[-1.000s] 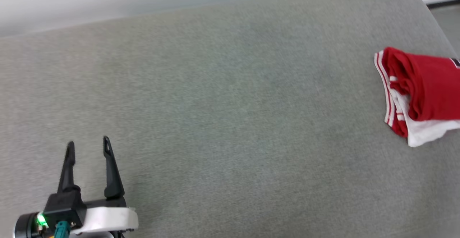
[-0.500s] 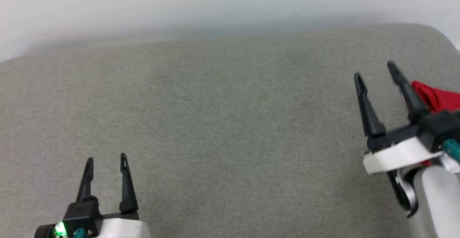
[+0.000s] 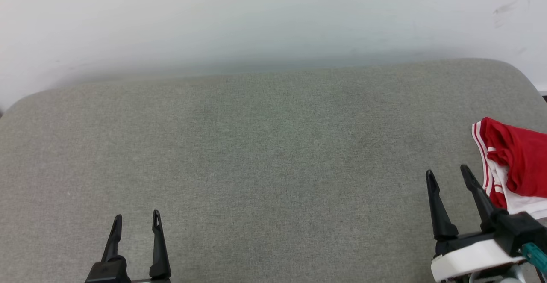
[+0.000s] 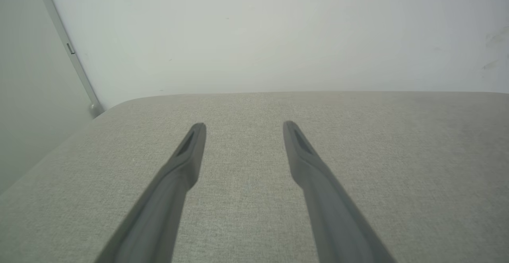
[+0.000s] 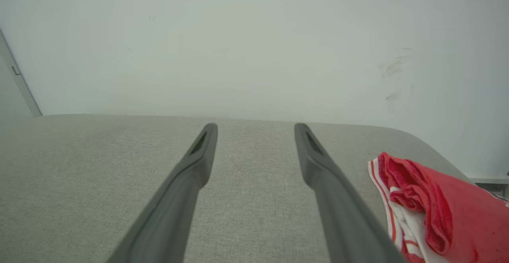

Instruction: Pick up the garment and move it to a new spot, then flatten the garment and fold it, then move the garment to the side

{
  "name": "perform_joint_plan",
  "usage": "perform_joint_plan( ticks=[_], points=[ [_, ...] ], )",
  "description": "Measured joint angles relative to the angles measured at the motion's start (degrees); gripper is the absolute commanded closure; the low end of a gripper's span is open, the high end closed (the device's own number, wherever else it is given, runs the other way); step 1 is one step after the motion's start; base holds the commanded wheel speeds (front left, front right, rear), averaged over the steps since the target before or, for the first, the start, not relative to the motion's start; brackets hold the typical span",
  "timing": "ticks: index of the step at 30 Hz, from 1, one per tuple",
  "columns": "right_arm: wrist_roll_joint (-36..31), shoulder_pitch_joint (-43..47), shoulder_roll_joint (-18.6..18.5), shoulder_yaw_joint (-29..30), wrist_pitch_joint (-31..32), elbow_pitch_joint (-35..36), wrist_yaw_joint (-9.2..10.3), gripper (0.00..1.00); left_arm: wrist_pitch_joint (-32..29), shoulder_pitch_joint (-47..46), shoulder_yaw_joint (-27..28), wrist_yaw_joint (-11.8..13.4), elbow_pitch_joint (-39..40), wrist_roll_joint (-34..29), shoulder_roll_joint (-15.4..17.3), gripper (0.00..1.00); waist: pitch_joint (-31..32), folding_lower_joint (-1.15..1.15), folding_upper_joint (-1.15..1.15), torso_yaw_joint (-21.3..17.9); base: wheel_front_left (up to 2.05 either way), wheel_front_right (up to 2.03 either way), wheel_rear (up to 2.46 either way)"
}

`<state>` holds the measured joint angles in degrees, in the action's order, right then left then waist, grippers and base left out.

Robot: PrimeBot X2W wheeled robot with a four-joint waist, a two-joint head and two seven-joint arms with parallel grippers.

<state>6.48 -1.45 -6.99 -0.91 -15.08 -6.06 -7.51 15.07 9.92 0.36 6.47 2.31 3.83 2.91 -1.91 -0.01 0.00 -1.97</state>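
Observation:
The garment (image 3: 515, 163) lies folded in a red and white bundle at the right edge of the grey cushioned surface (image 3: 273, 146); it also appears at the lower right of the right wrist view, garment (image 5: 437, 211). My right gripper (image 3: 448, 175) is open with nothing between its fingers, just left of the garment and apart from it. My left gripper (image 3: 136, 218) stands open and empty at the lower left, far from the garment. In the wrist views, the left gripper (image 4: 241, 127) and right gripper (image 5: 255, 128) both point over bare grey fabric.
A pale wall (image 3: 256, 22) rises behind the surface's far edge. The surface's rounded right corner (image 3: 513, 73) lies just beyond the garment. A thin vertical strip (image 4: 67, 48) runs down the wall at the left.
The head camera has tilted and turned, shifting the whole picture. My right gripper came into view beside the garment, then dropped lower in the picture. Both grippers stay open.

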Motion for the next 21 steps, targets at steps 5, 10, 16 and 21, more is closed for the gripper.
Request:
perform_joint_plan(
  ticks=[5,10,16,21],
  points=[
    [0.04,3.46,1.37,0.65,0.0,1.75,0.0,0.0,0.0,0.99,-0.12,-0.78,-0.21,0.48,0.01,0.0,0.91,0.0,0.0,0.12,0.0,0.0,0.0],
    [0.14,5.43,2.13,0.59,0.0,3.24,0.0,0.0,0.0,1.4,-0.42,-1.35,-0.43,0.55,0.01,0.0,1.28,0.0,0.0,0.42,0.0,0.0,0.0],
    [1.12,6.29,2.65,1.2,0.0,3.42,0.0,0.0,0.0,1.52,-0.35,-1.46,-0.63,0.92,-0.01,0.0,1.31,0.0,0.0,0.56,0.0,0.0,0.0],
    [1.12,6.36,2.78,1.01,0.03,2.76,0.0,1.0,-0.03,1.54,-0.33,-1.93,-1.2,1.05,-0.03,1.0,1.23,0.0,0.0,0.57,0.0,0.0,0.0]
  ],
)
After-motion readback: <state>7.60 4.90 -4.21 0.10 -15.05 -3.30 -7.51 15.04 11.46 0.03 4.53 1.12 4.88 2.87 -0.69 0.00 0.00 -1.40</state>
